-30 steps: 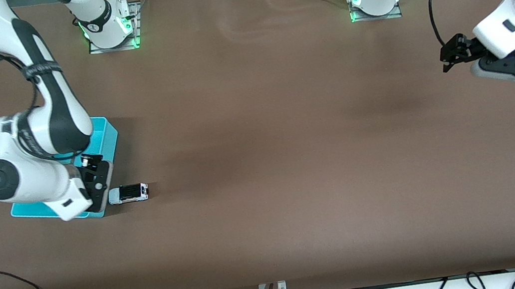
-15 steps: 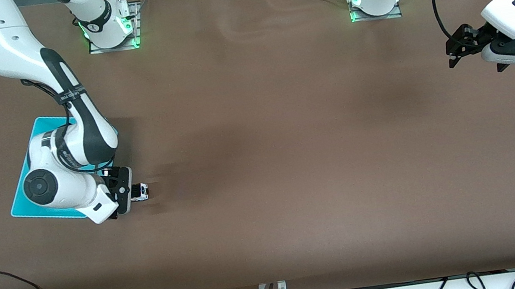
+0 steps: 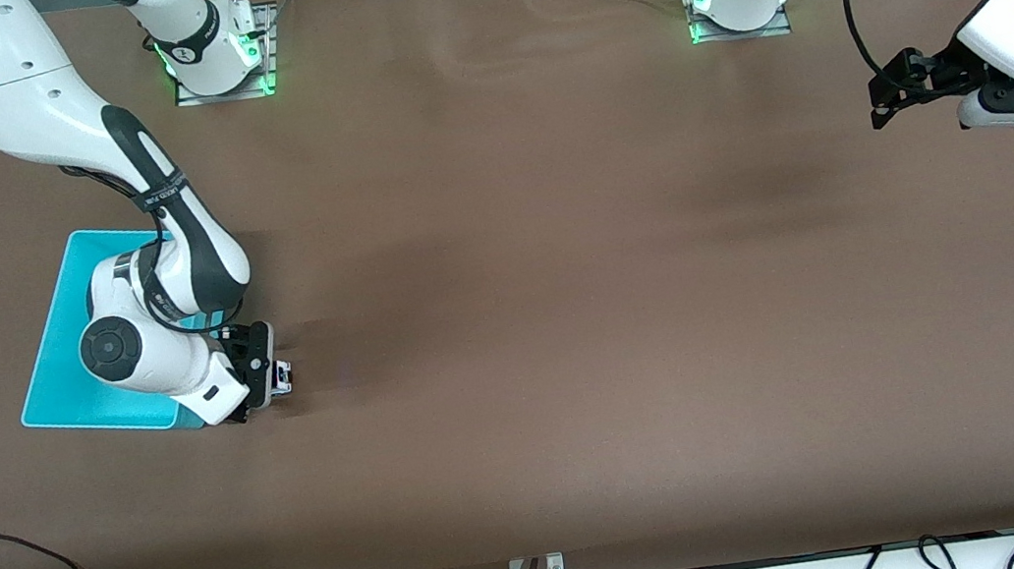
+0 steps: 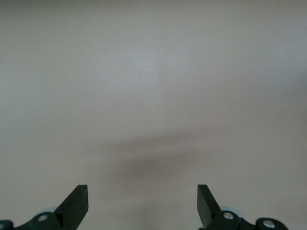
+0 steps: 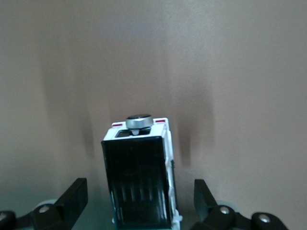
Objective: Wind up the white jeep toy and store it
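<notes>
Brown desk (image 3: 551, 318) carries a cyan bin (image 3: 65, 386) at the right arm's end. We see the white jeep toy (image 3: 283, 376) on the desk just beside the bin's corner nearest the front camera, mostly covered by the right gripper (image 3: 261, 384). Right wrist view: jeep (image 5: 140, 177) sits between the gripper's spread fingers (image 5: 72, 199), gap visible on both sides, black roof up, spare wheel on its end. No squeeze on it that we can see. Left gripper (image 3: 885, 94) waits up in the air over bare desk at the left arm's end, fingers (image 4: 74, 206) spread wide with nothing between them.
</notes>
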`<state>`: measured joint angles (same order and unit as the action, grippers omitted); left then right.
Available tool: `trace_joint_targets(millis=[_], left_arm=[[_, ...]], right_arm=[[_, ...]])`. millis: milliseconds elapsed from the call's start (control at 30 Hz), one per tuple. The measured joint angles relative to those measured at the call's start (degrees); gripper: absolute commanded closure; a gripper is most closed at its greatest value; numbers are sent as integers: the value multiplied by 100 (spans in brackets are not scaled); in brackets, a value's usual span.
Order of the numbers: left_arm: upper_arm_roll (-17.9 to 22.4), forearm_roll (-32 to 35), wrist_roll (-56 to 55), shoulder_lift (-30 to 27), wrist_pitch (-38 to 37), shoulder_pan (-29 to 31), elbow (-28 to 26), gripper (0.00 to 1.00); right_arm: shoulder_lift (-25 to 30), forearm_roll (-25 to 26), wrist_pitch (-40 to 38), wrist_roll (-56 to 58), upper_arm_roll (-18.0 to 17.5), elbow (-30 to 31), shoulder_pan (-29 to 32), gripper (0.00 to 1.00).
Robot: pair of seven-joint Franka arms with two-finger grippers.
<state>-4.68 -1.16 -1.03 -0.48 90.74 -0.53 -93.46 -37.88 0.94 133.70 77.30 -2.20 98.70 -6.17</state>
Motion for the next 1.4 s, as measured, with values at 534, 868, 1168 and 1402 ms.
trace_joint_targets(millis=[534, 868, 1168, 1402], left_arm=[[-10, -47, -336, 21, -103, -13, 77, 0], [-1, -84, -336, 28, -103, -11, 77, 0], [5, -88, -336, 32, -105, -7, 79, 0], [6, -89, -336, 32, -105, -3, 106, 0]], right_arm=[[60, 0, 33, 86, -87, -12, -16, 85], [410, -4, -100, 33, -228, -101, -44, 85], [770, -4, -980, -124, -210, -502, -25, 85], [1049, -4, -1670, -137, -116, -783, 48, 84]])
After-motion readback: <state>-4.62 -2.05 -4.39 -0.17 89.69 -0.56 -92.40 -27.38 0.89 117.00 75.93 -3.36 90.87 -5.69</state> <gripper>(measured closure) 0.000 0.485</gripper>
